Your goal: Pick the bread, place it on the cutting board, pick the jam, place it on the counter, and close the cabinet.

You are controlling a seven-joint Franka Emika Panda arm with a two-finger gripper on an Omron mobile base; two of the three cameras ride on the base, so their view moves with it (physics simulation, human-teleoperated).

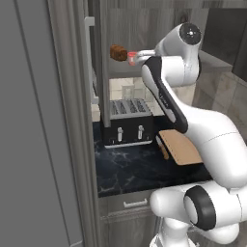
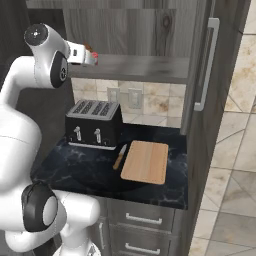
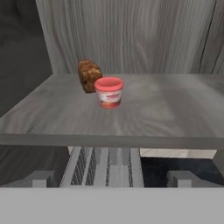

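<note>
The bread (image 3: 89, 75), a dark brown crusty chunk, sits on the grey shelf (image 3: 162, 116) of the open cabinet (image 2: 150, 30). Just in front of it and to its right stands the jam (image 3: 109, 92), a squat red-pink jar. The bread (image 1: 118, 52) and the jam (image 1: 131, 58) also show on the shelf from the left side. My gripper (image 3: 109, 179) is open and empty, level with the shelf's front edge, a short way from the jam. The tan cutting board (image 2: 145, 161) lies bare on the black marbled counter (image 2: 75, 172).
A black toaster (image 2: 94, 124) stands on the counter under the shelf, with a wooden-handled knife (image 2: 120, 156) between it and the board. The cabinet door (image 2: 215, 75) with its bar handle hangs open on the right. A tall grey panel (image 1: 34, 144) walls the left side.
</note>
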